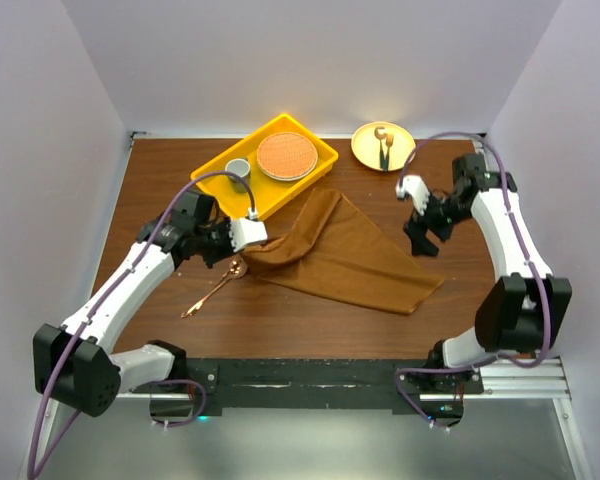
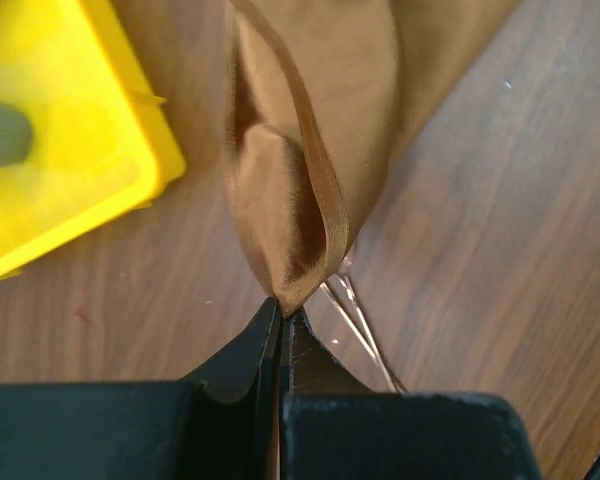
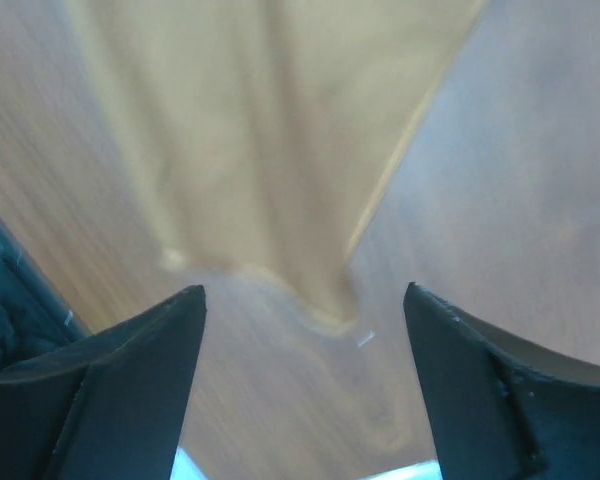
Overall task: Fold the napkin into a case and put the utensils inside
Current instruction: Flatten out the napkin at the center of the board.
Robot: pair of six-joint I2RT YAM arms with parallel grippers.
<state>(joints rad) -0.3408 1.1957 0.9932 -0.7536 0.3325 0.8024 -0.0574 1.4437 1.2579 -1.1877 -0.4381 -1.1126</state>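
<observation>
The rust-brown napkin (image 1: 345,255) lies loosely bunched on the table in a rough triangle, not in a pouch shape. My left gripper (image 1: 256,240) is shut on its left corner, and the left wrist view shows the cloth (image 2: 310,150) pinched between the closed tips (image 2: 280,315). The copper spoon (image 1: 215,288) lies on the table just below that gripper, with its bowl by the cloth's edge; a thin part of it (image 2: 365,340) shows under the cloth. My right gripper (image 1: 420,238) is open and empty, just right of the napkin. Its blurred wrist view shows a napkin corner (image 3: 280,150) beyond the spread jaws (image 3: 305,300).
A yellow tray (image 1: 310,138) at the back holds a round orange plate (image 1: 286,155) and a grey cup (image 1: 238,169); its corner shows in the left wrist view (image 2: 80,150). A yellow plate (image 1: 365,148) with two dark-handled, gold-tipped utensils (image 1: 383,143) sits at the back right.
</observation>
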